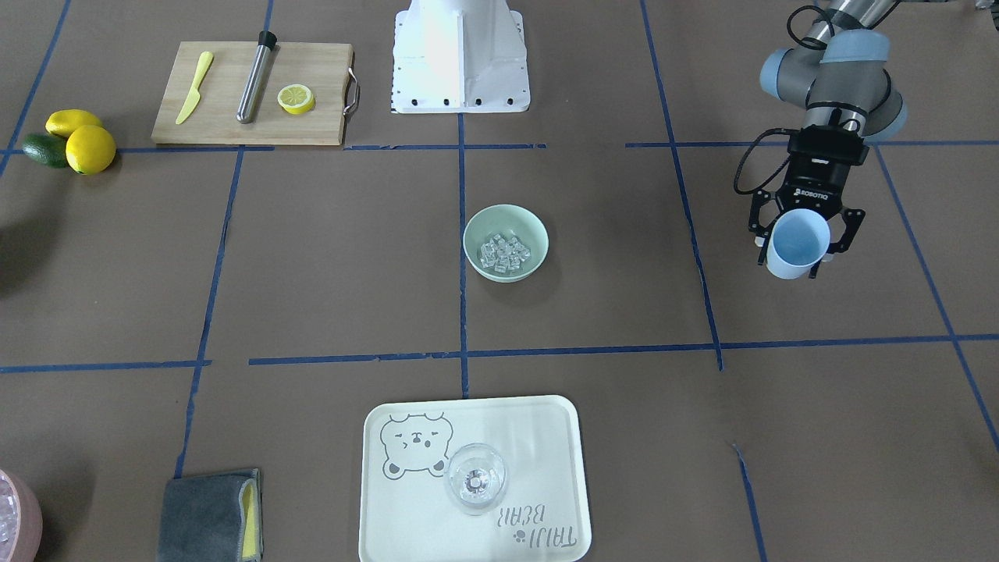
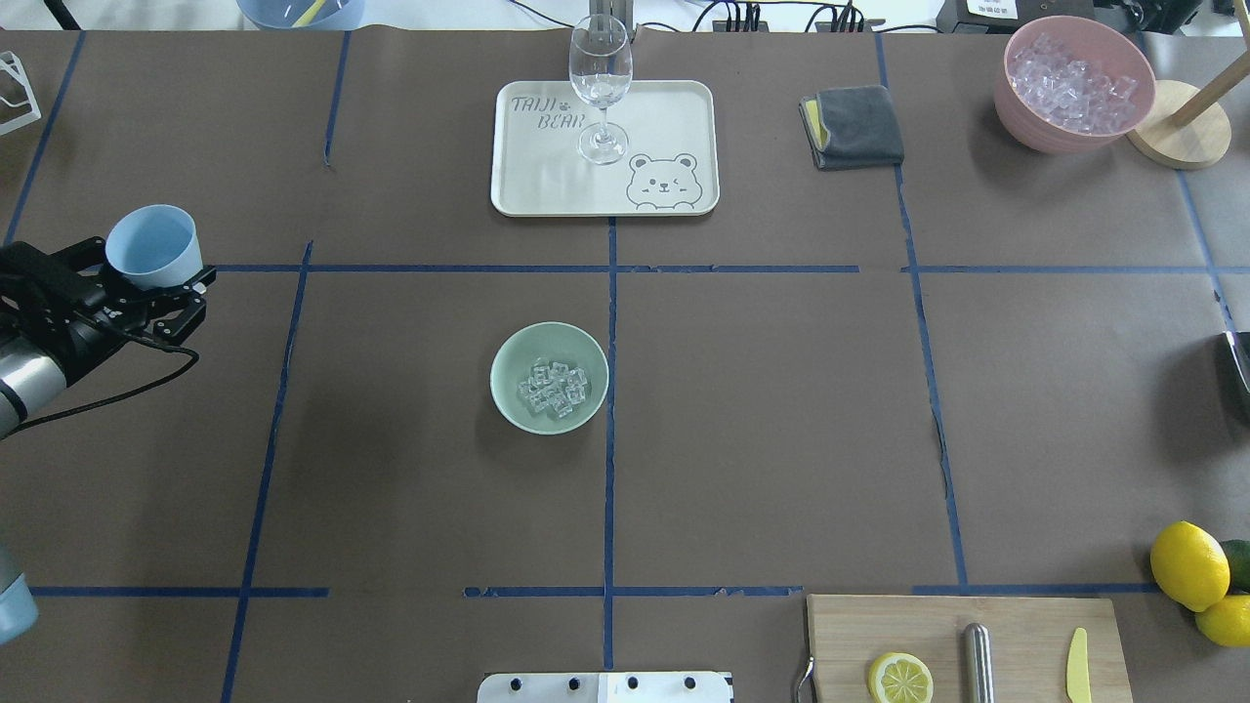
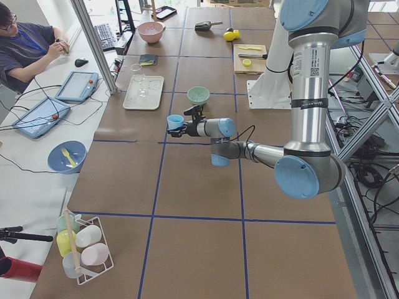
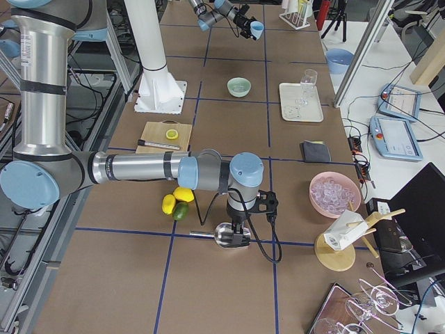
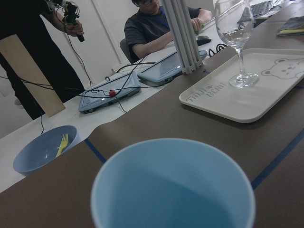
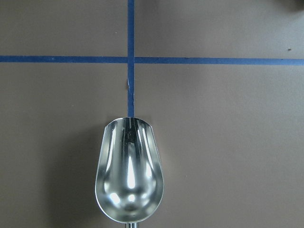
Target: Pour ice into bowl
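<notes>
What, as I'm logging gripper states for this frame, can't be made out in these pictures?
Right gripper: only the exterior right view shows it, small, at the metal scoop; it is open.
The scoop's handle runs off the right wrist view's bottom edge.
Ice in the bowl: cubes too small and clear to count.
Pink bowl: cut off by the front-facing view's bottom-left corner.

i see silver arm tubes (image 3: 310, 106), pale blue joint caps (image 1: 855, 48), a black left gripper (image 1: 798, 254) marked robotiq, looped black cables (image 1: 745, 164), white base (image 1: 460, 62).
</notes>
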